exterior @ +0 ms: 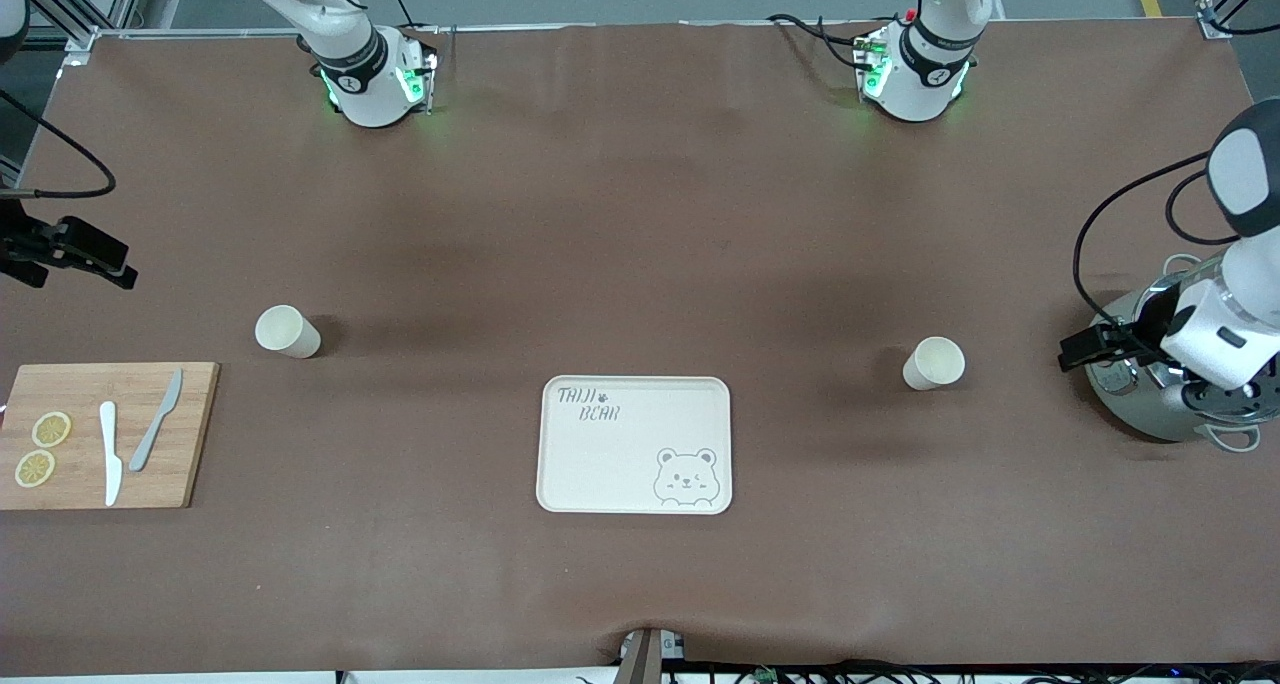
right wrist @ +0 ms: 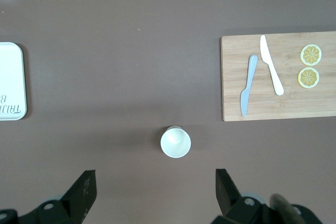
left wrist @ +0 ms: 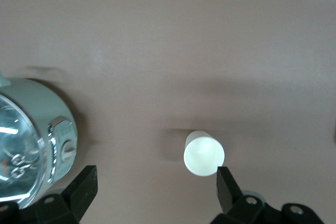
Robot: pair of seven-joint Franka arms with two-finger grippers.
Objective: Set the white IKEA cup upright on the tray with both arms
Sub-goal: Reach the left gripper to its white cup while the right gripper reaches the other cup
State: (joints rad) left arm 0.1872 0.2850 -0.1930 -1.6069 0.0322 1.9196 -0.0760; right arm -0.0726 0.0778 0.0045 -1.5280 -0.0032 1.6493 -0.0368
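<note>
Left gripper (exterior: 1075,349) fingers apart, empty, over a pale green pot (exterior: 1150,404) at its end of the table, one white cup (exterior: 933,363) near; right gripper (exterior: 115,264) fingers apart, empty, above table near second cup (exterior: 287,331); tray (exterior: 600,464) between cups, nearer front camera; cutting board (exterior: 190,434) beside.

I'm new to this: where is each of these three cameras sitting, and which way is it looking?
Front view: high across the table, facing both arm bases; left gripper over a pale green pot, right gripper at the other end, both open.
Left wrist view: on the left arm, looking down at one white cup and the pot; its fingertips show.
Right wrist view: on the right arm, looking down at the other cup, cutting board, tray; its fingertips show.
Shared: the front view holds everything both wrists see.
</note>
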